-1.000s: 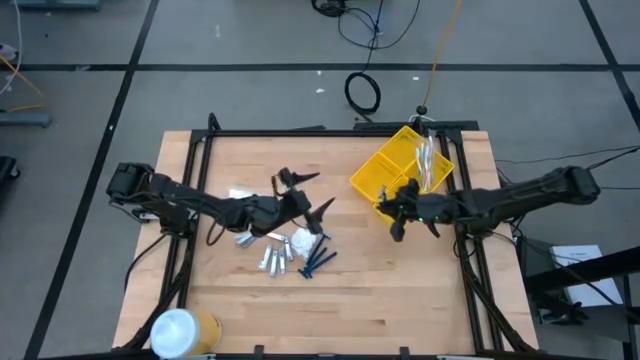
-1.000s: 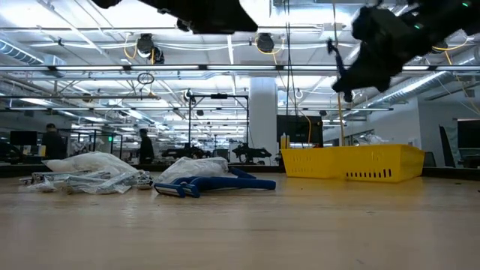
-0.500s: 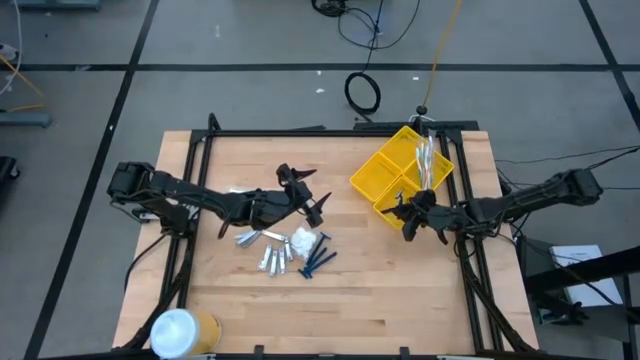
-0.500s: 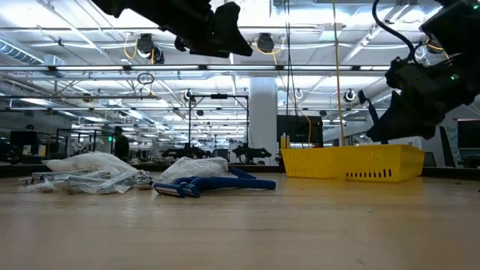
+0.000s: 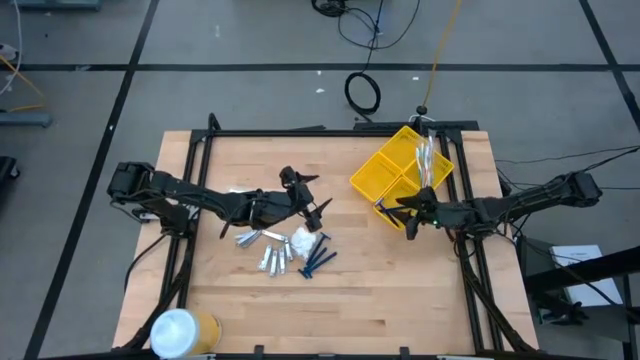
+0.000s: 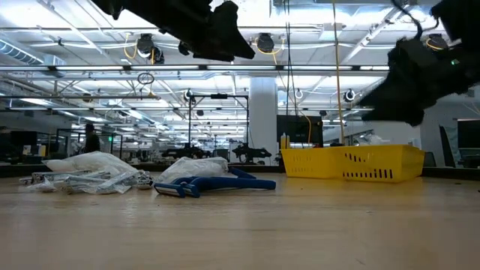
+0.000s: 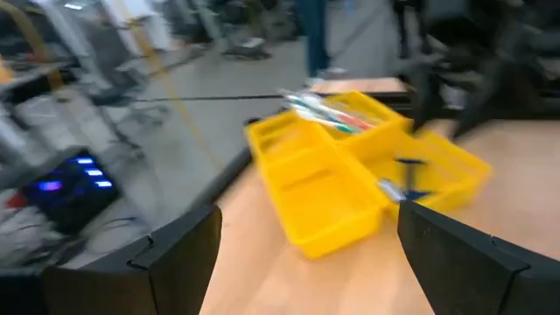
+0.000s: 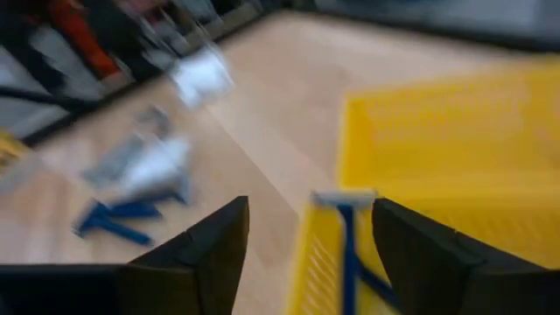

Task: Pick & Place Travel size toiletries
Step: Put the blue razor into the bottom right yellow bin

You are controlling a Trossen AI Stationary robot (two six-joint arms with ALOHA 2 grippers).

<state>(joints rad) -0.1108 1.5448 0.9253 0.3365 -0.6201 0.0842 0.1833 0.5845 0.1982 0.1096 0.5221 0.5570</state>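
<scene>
Near edge of the wooden table (image 5: 400, 300): a big white-and-yellow cylinder (image 5: 180, 331) lying at the front left corner. Mid-table, a loose cluster of travel toiletries: dark blue comb-like pieces (image 5: 316, 257) lying just beside white packets (image 5: 300, 241), small silvery tubes (image 5: 270, 260) next to them on the left, one more tube (image 5: 247, 238) a little further left. Low view shows the same heap: blue pieces (image 6: 214, 184) flat on the wood, a crumpled clear packet (image 6: 90, 163) over the tubes. Left gripper (image 5: 316, 200) hangs above the table just behind this cluster, jaws spread wide, nothing between them; its wrist view looks between both dark fingers (image 7: 179, 258) toward the bin. Right gripper (image 5: 409, 213) sits at the near corner of the yellow compartmented bin (image 5: 385, 165), jaws parted, empty in its wrist view. A blue-handled stick (image 8: 348, 254) lies inside the bin compartment directly ahead of the right fingers (image 8: 197, 262), apart from them; the left wrist view shows it too, as a blue piece (image 7: 404, 188) in the end compartment. Further back in the bin, a bundle of thin toothbrush-like sticks (image 5: 426, 160) rests in the far compartment. Beyond the table, a black cable coil (image 5: 363, 92) on the floor.
</scene>
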